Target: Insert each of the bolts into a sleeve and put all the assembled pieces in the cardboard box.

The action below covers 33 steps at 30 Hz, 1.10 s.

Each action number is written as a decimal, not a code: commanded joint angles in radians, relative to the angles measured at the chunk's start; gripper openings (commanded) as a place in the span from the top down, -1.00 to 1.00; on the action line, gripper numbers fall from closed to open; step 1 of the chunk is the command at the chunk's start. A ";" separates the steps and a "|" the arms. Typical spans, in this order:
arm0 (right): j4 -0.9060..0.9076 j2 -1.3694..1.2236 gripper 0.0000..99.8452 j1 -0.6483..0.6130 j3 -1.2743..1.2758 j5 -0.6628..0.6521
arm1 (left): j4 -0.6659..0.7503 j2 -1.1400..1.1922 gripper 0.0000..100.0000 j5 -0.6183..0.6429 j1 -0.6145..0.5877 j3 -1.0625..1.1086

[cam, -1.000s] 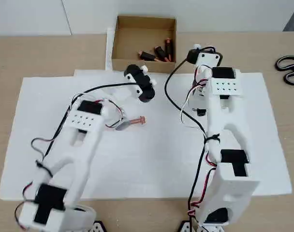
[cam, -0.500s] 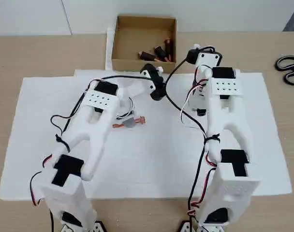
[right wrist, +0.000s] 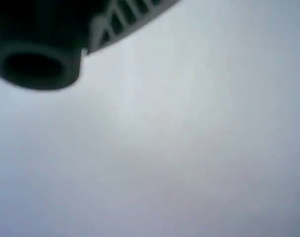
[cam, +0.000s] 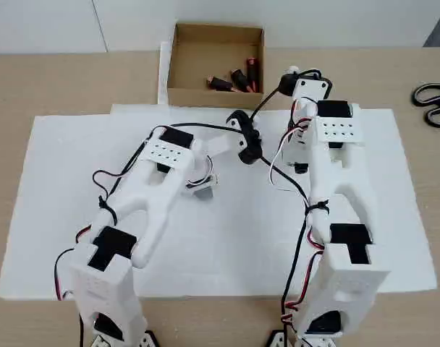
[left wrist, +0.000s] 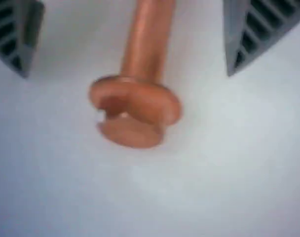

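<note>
The cardboard box [cam: 174, 66] stood at the far edge of the table, just beyond the white sheet [cam: 227, 246]. Several finished pieces [cam: 234, 78], dark sleeves with copper ends, lay inside the box toward its right wall.

The loose bolt [left wrist: 140, 98] lay on the sheet on the near side of the box, well apart from it and roughly in line with the box's middle. The bolt was copper-coloured, with its flanged head toward the wrist camera. The left claw [cam: 202, 186] was lowered over the bolt with its fingers [left wrist: 253, 34] spread, one on each side of the shaft and neither touching it.

The right claw [right wrist: 76, 34] was over the sheet near the box's front right corner, tucked under its own arm in the high view. It pinched a black sleeve [right wrist: 36, 61], whose open end faced the wrist camera beside a ribbed finger [right wrist: 125, 17], above the sheet.

A pair of scissors [cam: 433, 105] lay on the bare table, well to the right of the box.
</note>
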<state>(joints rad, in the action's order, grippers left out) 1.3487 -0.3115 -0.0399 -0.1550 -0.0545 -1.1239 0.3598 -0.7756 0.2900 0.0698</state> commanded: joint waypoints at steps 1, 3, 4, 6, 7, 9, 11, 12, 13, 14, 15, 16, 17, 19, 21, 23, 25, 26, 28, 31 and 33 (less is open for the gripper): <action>-0.004 0.073 0.86 0.008 -0.018 -0.005 | 0.025 0.012 0.67 0.002 0.000 -0.039; -0.004 0.071 0.86 0.008 -0.018 -0.005 | 0.025 0.026 0.70 0.002 -0.002 -0.039; -0.004 0.071 0.86 0.008 -0.018 -0.003 | 0.025 0.032 0.70 0.002 -0.002 -0.039; -0.004 0.071 0.86 0.008 -0.018 -0.003 | 0.025 0.040 0.72 0.002 -0.002 -0.039; -0.004 0.071 0.86 0.007 -0.018 -0.003 | 0.025 0.041 0.73 0.002 -0.002 -0.039; -0.002 0.070 0.86 0.005 -0.018 -0.003 | 0.025 0.038 0.76 0.002 0.002 -0.039; -0.002 0.070 0.86 0.005 -0.018 -0.003 | 0.025 0.034 0.78 0.002 0.002 -0.039; -0.002 0.070 0.86 0.005 -0.018 -0.003 | 0.025 0.034 0.80 0.002 0.002 -0.042; -0.002 0.070 0.86 0.005 -0.018 -0.003 | 0.017 0.034 0.81 0.003 0.002 -0.051; -0.002 0.068 0.86 0.005 -0.018 -0.003 | 0.017 0.034 0.82 0.005 0.002 -0.058; -0.002 0.068 0.86 0.005 -0.018 -0.003 | 0.017 0.034 0.83 0.005 0.002 -0.059; -0.002 0.068 0.86 0.005 -0.017 -0.003 | 0.017 0.034 0.85 0.012 0.002 -0.061; -0.002 0.068 0.86 0.005 -0.017 -0.003 | 0.017 0.034 0.86 0.025 0.003 -0.061; -0.002 0.068 0.86 0.005 -0.017 -0.003 | 0.009 0.034 0.89 0.034 0.014 -0.061; -0.002 0.068 0.86 0.005 -0.017 -0.003 | -0.025 0.032 0.91 0.034 0.029 -0.062; -0.002 0.068 0.86 0.005 -0.017 -0.003 | -0.063 0.032 0.93 0.034 0.046 -0.074; -0.004 0.068 0.86 0.005 -0.017 -0.003 | -0.120 0.032 0.94 0.034 0.057 -0.102; -0.004 0.068 0.86 0.005 -0.017 -0.003 | -0.149 0.032 0.95 0.034 0.064 -0.119; -0.004 0.068 0.86 0.005 -0.017 -0.003 | -0.201 0.032 0.96 0.037 0.074 -0.148; -0.004 0.068 0.86 0.004 -0.017 -0.003 | -0.259 0.032 0.96 0.038 0.078 -0.186; -0.004 0.068 0.86 0.004 -0.017 -0.003 | -0.301 0.032 0.96 0.038 0.078 -0.216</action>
<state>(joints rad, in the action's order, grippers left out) 1.3487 -0.3115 -0.0399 -0.1550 -0.0545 -1.3740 0.4058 -0.7480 0.3606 -0.0729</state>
